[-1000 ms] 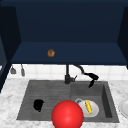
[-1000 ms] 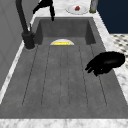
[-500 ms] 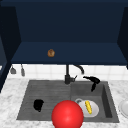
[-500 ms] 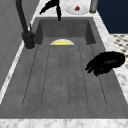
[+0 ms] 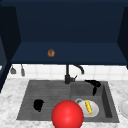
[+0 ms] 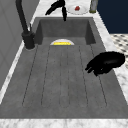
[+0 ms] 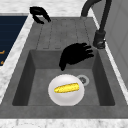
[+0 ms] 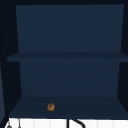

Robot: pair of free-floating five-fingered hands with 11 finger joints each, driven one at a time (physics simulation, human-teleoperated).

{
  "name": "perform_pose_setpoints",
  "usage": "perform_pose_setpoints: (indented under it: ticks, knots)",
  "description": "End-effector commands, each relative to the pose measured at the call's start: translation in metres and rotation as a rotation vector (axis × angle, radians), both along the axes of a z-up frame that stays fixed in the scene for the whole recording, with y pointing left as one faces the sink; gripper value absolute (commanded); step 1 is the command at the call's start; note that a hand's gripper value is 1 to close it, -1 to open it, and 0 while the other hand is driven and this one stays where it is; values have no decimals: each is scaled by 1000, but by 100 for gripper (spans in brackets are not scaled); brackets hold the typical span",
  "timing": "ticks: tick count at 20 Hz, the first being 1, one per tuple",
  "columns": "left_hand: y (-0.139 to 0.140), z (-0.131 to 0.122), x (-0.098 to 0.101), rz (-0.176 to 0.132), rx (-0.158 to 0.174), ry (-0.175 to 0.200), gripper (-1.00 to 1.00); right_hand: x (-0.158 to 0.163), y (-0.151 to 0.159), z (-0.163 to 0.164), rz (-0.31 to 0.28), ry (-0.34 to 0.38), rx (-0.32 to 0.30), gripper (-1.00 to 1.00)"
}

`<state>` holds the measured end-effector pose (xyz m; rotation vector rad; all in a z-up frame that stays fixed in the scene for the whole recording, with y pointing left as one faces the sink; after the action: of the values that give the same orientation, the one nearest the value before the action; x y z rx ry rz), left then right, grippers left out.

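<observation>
Front view: grey sink (image 5: 30, 87) set in marble counter; right hand (image 5: 93, 84) hovers open above the basin, over the plate (image 5: 93, 111) bearing corn (image 5: 88, 106); left hand (image 5: 38, 104) curled, holding nothing, over the drainboard.
Left side view: a second plate (image 6: 78, 9) on the far counter.
Upper view: a small brown item (image 8: 51, 107) on the cabinet shelf.

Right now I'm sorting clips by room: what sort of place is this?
Most likely a kitchen: a grey sink with a black faucet, a plate in its basin, and an open wall cabinet above.
</observation>
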<state>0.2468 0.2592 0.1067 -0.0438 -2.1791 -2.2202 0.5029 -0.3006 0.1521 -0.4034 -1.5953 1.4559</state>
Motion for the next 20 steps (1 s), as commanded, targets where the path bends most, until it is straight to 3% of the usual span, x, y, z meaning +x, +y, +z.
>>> perform_pose_setpoints:
  ticks: [1,10,13,20]
  knots:
    - [0,0,0,0,0,0,0,-16,0,-10,-78,-32,-93,-100]
    - [0,0,0,0,0,0,0,-28,0,-15,-254,23,-84,-100]
    - [0,0,0,0,0,0,0,-32,-12,-10,-274,28,-90,-100]
    - [0,0,0,0,0,0,0,-37,-30,-8,-302,67,-201,-100]
